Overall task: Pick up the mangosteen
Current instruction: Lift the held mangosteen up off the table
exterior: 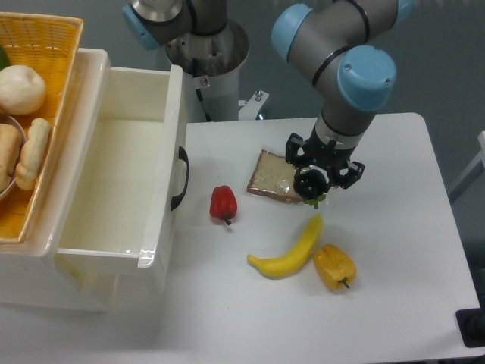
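Note:
The mangosteen (pixel 310 183) is a small glossy black round fruit with a bit of green stem showing at its lower edge. It sits between the fingers of my gripper (pixel 313 182), which is shut on it. The gripper points straight down over the table, at the right edge of the bread slice and just above the banana's upper tip. Whether the fruit rests on the table or hangs above it cannot be told. The arm's wrist hides the top of the gripper.
A bread slice (pixel 273 177) lies left of the gripper. A yellow banana (pixel 290 253), a yellow pepper (pixel 334 266) and a red pepper (pixel 223 203) lie in front. A white open drawer (pixel 163 189) with a black handle and a basket (pixel 45 45) of food stand at the left.

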